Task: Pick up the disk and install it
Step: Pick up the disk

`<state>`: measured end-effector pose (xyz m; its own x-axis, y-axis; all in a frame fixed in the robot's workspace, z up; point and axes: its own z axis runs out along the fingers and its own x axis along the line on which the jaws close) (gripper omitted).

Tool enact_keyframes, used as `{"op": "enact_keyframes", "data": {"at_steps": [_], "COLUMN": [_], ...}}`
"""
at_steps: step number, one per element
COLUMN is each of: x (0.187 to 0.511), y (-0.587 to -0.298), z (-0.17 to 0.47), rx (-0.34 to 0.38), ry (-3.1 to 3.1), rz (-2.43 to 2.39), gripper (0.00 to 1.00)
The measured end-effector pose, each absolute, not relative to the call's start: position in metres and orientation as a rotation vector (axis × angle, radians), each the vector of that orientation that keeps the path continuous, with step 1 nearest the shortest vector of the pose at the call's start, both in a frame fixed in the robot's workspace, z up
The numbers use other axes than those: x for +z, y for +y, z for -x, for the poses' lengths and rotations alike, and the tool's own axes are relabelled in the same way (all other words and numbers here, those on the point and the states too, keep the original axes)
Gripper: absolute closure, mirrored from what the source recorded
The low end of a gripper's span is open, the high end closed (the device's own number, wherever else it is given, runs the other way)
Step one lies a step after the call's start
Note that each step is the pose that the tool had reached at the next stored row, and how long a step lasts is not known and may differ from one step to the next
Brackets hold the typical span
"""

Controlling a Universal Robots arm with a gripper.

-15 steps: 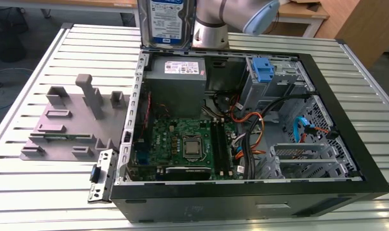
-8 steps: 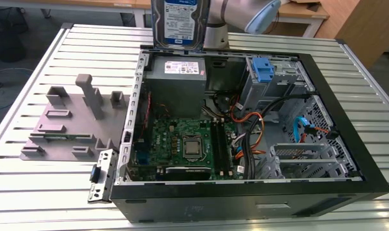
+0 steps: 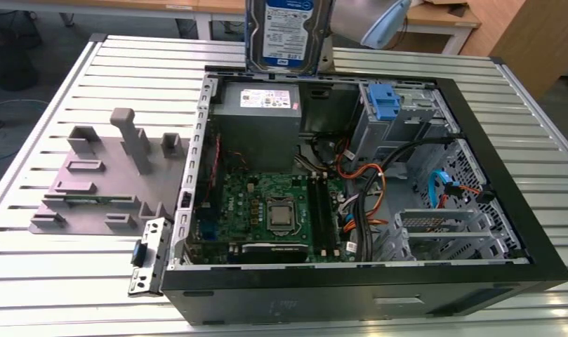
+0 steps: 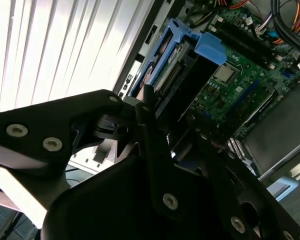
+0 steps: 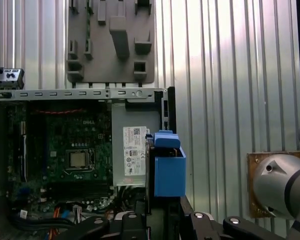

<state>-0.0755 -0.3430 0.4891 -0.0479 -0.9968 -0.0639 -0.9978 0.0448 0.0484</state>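
The disk (image 3: 288,34) hangs upright above the far edge of the open computer case (image 3: 508,210), label facing the exterior camera, its top cut off by the picture. In both wrist views it is seen end-on with its blue bracket rails, as the disk (image 4: 176,70) and the disk (image 5: 168,170). My gripper (image 4: 171,116) is shut on it, one black finger on each flat side; the gripper (image 5: 162,216) sits just behind the blue rail. Below the disk lies the power-supply box (image 3: 265,112).
Inside the case are the green motherboard (image 3: 265,203), bundles of cables (image 3: 368,175) and a metal drive cage with an upright blue latch (image 3: 384,104). A grey fixture plate (image 3: 106,175) lies on the slatted metal table (image 3: 59,281) at the exterior view's left.
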Motion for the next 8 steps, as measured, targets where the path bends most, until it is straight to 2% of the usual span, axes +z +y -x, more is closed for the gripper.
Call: {"op": "enact_keyframes", "data": {"at_steps": [8], "x": [0.488], "y": [-0.343], "z": [0.049], "rx": [0.124], "ry": [2.262], "rz": [2.159], "gripper": [0.65]}}
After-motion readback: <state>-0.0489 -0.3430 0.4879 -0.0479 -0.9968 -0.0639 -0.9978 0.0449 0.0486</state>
